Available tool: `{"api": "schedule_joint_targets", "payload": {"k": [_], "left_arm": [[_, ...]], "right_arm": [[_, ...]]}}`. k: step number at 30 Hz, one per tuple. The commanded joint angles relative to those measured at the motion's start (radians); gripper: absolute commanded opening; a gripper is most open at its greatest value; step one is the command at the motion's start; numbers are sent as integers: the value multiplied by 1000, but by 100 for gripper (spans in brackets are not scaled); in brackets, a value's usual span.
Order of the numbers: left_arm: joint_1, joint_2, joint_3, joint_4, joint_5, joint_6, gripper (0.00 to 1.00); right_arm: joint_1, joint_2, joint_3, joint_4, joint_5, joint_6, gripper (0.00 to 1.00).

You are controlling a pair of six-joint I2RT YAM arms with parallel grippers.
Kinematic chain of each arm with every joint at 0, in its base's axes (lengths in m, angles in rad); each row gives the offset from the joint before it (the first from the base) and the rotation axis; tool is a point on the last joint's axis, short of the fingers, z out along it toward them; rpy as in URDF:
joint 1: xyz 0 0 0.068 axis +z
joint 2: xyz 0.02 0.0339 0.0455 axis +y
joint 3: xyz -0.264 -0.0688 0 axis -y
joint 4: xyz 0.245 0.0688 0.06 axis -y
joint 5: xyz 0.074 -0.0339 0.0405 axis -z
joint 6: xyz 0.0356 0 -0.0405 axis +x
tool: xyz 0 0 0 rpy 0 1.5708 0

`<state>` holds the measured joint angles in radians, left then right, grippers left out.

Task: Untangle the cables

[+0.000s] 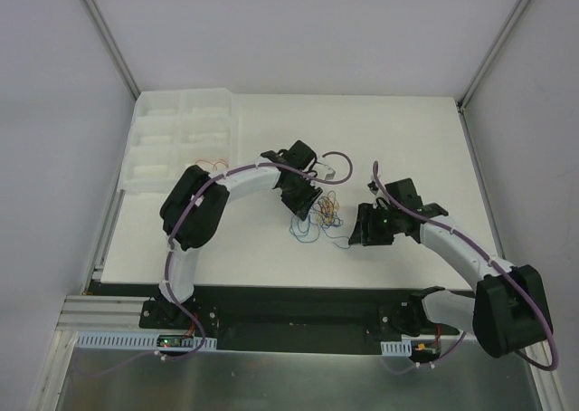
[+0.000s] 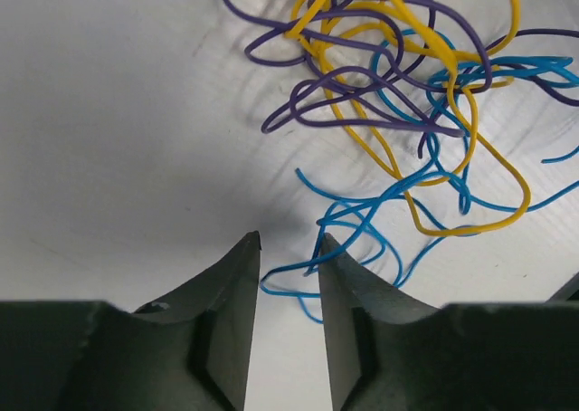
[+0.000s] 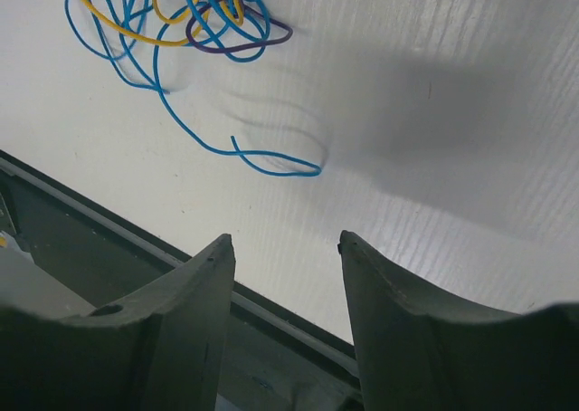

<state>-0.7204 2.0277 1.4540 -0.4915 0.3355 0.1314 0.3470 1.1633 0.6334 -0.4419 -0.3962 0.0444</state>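
The cables lie in a loose tangle of blue, yellow and purple wires on the white table, between my two grippers. In the left wrist view the tangle fills the upper right. A blue wire loop from it crosses the gap between my left gripper's fingertips, whose jaws stand a little apart, not clamped. My left gripper hangs at the tangle's left edge. My right gripper is open and empty, low over the table; the cables and a blue tail lie ahead of it. It sits just right of the tangle.
A white foam tray with several compartments stands at the back left, with a thin orange wire at its near corner. The table's dark front edge runs just below my right gripper's fingers. White walls close in the sides.
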Motion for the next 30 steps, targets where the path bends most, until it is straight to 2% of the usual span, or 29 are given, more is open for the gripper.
{"api": "schedule_joint_targets", "payload": {"k": [1, 4, 5, 11, 16, 25, 30], "left_arm": [[-11, 14, 39, 11, 85, -45, 21], [-16, -50, -7, 21, 100, -101, 1], [-19, -93, -30, 27, 115, -114, 0], [-40, -280, -139, 33, 224, -199, 0], [-42, -375, -185, 30, 307, -260, 0], [-48, -429, -155, 25, 329, -311, 0], [-51, -423, -110, 25, 327, -331, 0]], "right_arm": [[-9, 39, 29, 43, -53, 32, 53], [-8, 64, 49, 48, -40, 55, 53], [-8, 78, 58, 52, -39, 64, 53], [4, 232, 184, 91, -36, 146, 53], [43, 340, 299, 103, -47, 170, 51], [147, 509, 419, 101, -108, 189, 47], [162, 509, 368, 164, -202, 180, 48]]}}
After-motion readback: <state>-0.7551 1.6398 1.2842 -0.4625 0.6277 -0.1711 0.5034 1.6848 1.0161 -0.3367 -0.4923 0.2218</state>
